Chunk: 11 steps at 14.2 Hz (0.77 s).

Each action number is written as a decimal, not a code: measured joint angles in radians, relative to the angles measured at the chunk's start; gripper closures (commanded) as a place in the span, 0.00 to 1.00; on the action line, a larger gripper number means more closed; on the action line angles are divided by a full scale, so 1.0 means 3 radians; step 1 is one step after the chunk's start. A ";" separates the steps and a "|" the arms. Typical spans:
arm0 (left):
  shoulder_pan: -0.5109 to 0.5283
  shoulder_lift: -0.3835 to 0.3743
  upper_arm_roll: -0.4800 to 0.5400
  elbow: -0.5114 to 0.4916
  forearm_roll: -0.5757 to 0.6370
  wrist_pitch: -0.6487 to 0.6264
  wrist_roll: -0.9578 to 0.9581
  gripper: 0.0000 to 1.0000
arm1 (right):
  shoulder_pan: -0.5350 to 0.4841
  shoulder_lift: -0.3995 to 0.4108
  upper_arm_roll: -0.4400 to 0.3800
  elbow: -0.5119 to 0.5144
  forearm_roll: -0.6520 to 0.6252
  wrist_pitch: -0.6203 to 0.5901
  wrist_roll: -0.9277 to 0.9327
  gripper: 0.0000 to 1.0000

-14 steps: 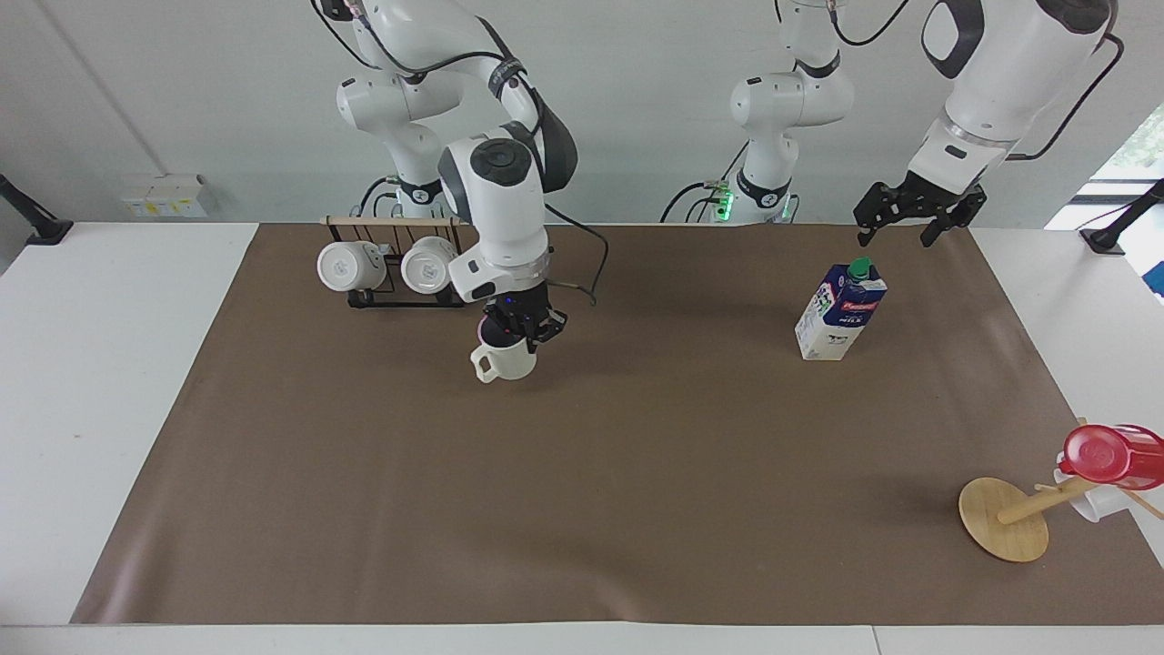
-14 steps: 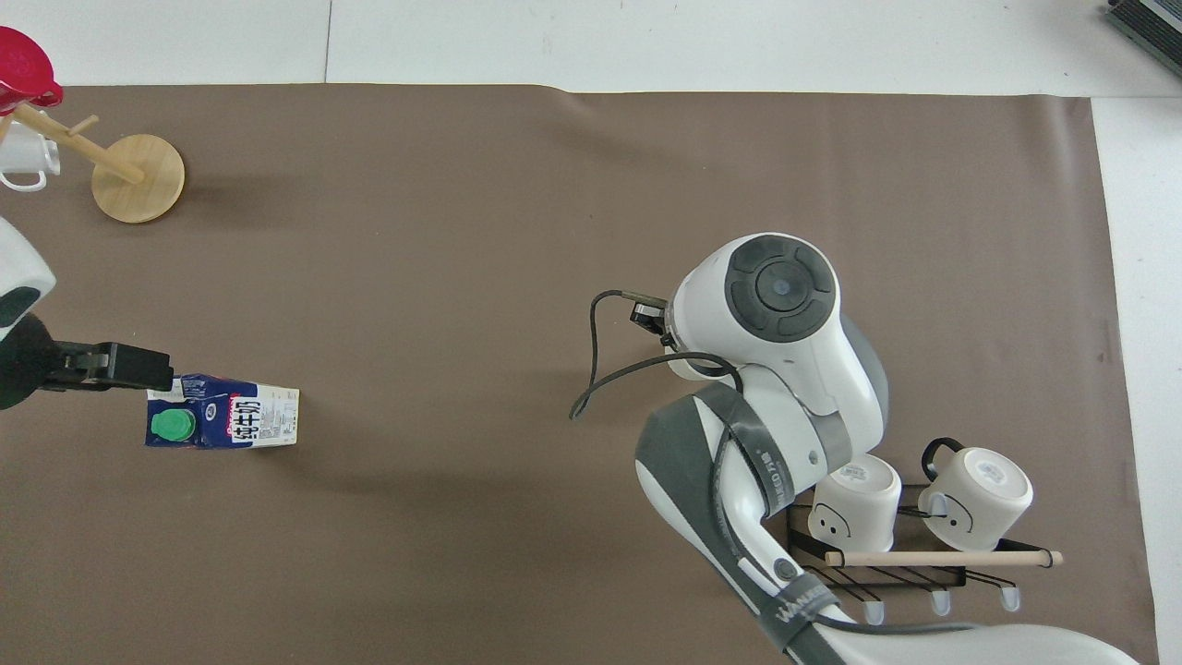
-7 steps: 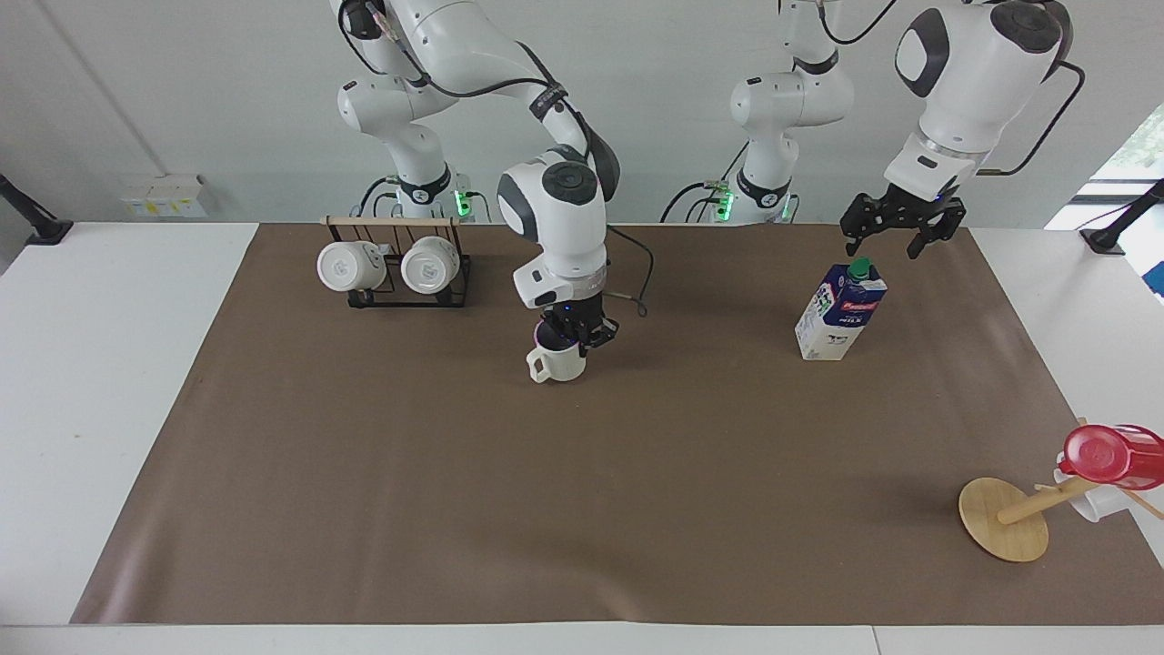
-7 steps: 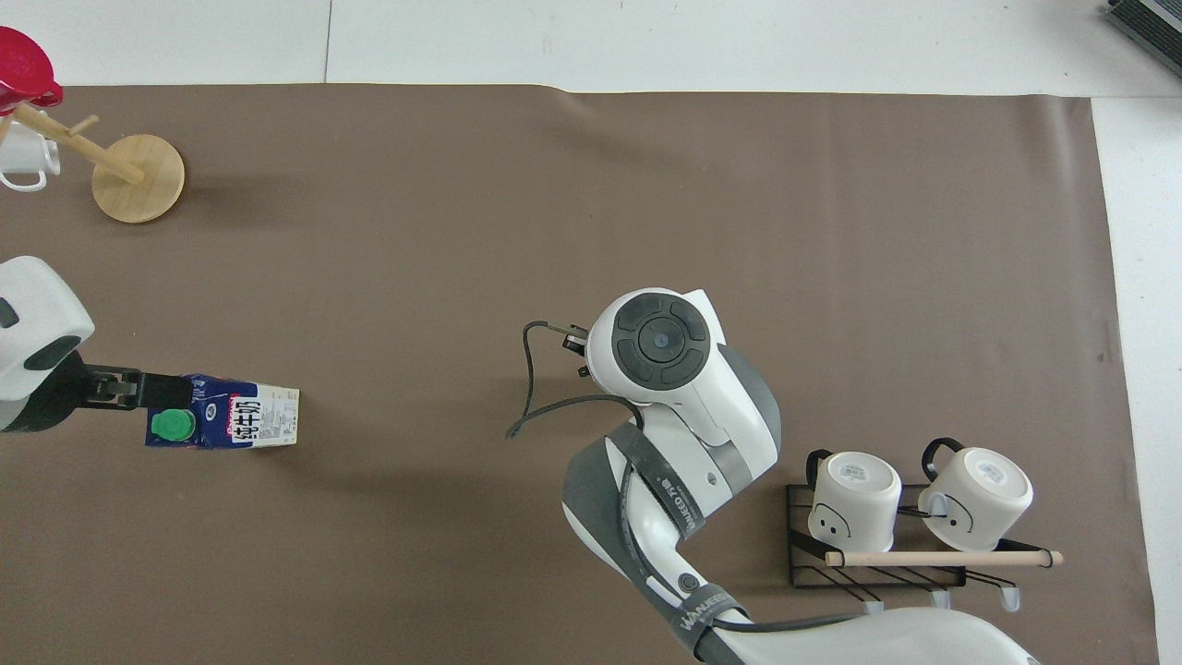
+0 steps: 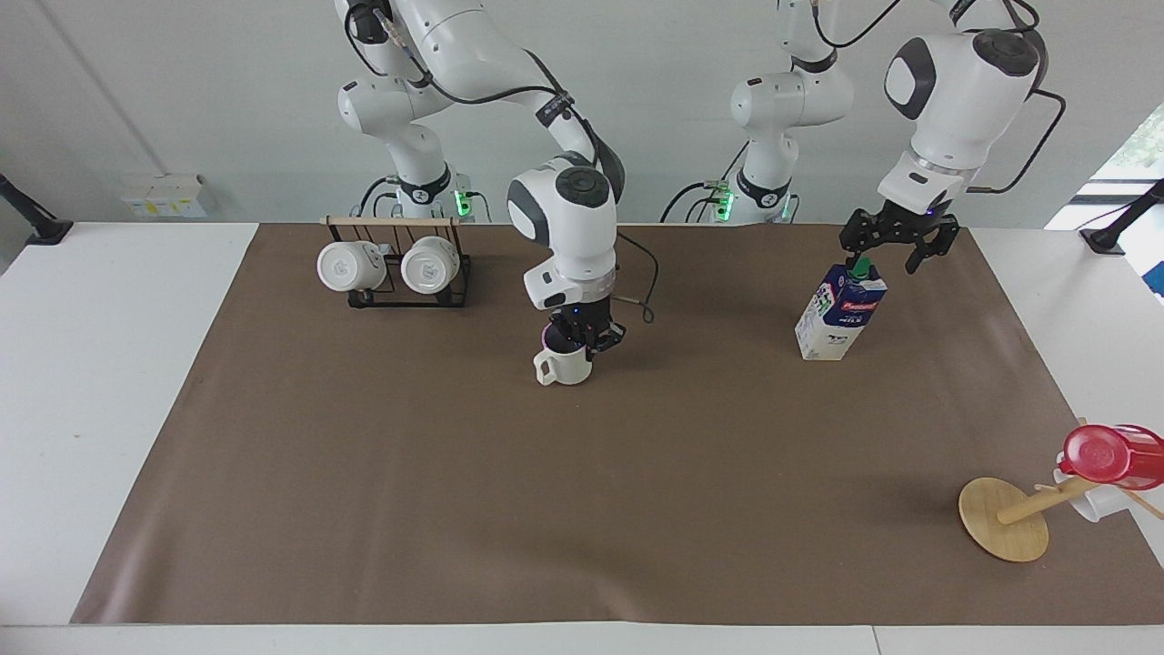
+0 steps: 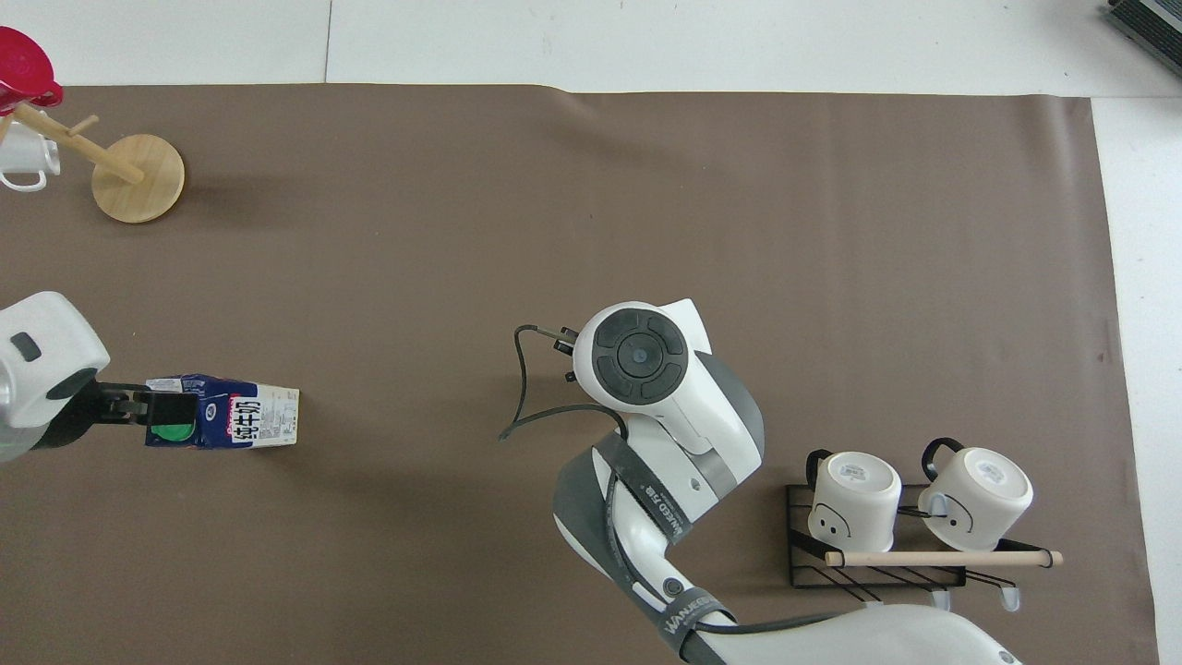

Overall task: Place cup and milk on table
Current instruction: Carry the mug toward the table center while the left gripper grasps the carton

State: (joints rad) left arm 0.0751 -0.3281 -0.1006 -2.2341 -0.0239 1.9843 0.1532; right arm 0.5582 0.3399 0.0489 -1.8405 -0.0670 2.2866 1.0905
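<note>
The cream-white cup point(image 5: 564, 366) hangs upright by its rim from my right gripper point(image 5: 582, 335), which is shut on it, at or just above the brown sheet of the table point(image 5: 582, 509). In the overhead view the right arm's hand point(image 6: 637, 356) hides the cup. The blue-and-white milk point(image 5: 841, 314) stands on the sheet toward the left arm's end, and it also shows in the overhead view point(image 6: 231, 423). My left gripper point(image 5: 880, 256) is open, with its fingers on either side of the green cap point(image 5: 860, 267); it also shows in the overhead view point(image 6: 138, 411).
A black wire rack point(image 5: 393, 296) with two white mugs point(image 6: 854, 503) stands near the right arm's base. A wooden mug tree point(image 5: 1005, 518) leans at the left arm's end, far from the robots, and carries a red cup point(image 5: 1111, 453).
My right gripper has carried the cup away from the rack toward the middle of the sheet and lowered it. My left gripper has come down around the milk's cap.
</note>
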 measured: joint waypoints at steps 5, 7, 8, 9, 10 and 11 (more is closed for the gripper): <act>-0.0001 -0.0155 -0.0025 -0.0219 0.0000 0.0111 0.0000 0.00 | 0.0000 0.0002 -0.0003 -0.0006 -0.0005 0.0007 0.0000 1.00; -0.0013 -0.0167 -0.0038 -0.0275 0.0000 0.0218 0.0003 0.00 | 0.0000 0.0033 -0.0003 -0.0019 -0.0024 0.0045 0.0000 1.00; -0.0017 -0.0172 -0.0050 -0.0292 0.0000 0.0251 0.0003 0.00 | 0.0001 0.0039 -0.0003 -0.0016 -0.0031 0.0052 0.0001 0.87; -0.0018 -0.0175 -0.0061 -0.0303 0.0000 0.0281 0.0003 0.00 | 0.0001 0.0038 -0.0003 -0.0017 -0.0032 0.0051 0.0001 0.39; -0.0018 -0.0176 -0.0068 -0.0309 0.0000 0.0306 0.0003 0.00 | 0.0001 0.0041 -0.0004 -0.0017 -0.0034 0.0057 0.0001 0.00; -0.0018 -0.0176 -0.0069 -0.0322 0.0000 0.0336 0.0004 0.00 | 0.0000 0.0052 -0.0007 -0.0018 -0.0037 0.0063 0.0001 0.00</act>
State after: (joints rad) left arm 0.0697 -0.3809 -0.1213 -2.3305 -0.0239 2.0851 0.1543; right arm 0.5583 0.3555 0.0469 -1.8458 -0.0780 2.3054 1.0909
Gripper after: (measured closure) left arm 0.000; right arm 0.819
